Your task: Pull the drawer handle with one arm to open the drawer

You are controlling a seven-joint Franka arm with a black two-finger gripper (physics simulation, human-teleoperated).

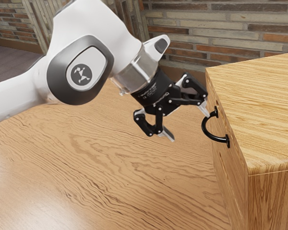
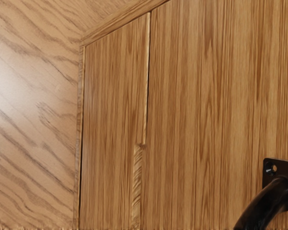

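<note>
**Operator:** Where is the handle, and what's my gripper doing?

**Describer:** A white robot arm point(image 1: 81, 72) reaches in from the exterior view's left over a wooden table point(image 1: 86, 182). At the exterior view's right stands a wooden cabinet point(image 1: 259, 96). The handle point(image 1: 204, 128) is a black curved bar, bolted at both ends to the drawer front point(image 1: 225, 167) on the side facing your arm. Your gripper point(image 1: 186, 122) has its fingers spread wide and holds nothing. The upper fingertip sits just beside the handle's upper mount. I can't tell whether it touches. The handle is not yet between the fingers. In the wrist view, the handle point(image 2: 269, 206) shows against the drawer front point(image 2: 206, 120), close to the hand.

**Operator:** How will it handle, and where should I grip?

**Describer:** The bar looks rigid and smooth, probably metal, so it won't flex but may be slippery. You'd do best to take it at the middle of the curve, where it stands furthest off the wood, with one finger on each side. The drawer front looks flush with the cabinet — still shut, by my reading. Expect a steady sliding resistance, so pull straight out toward the exterior view's left, away from the cabinet's face.
</note>
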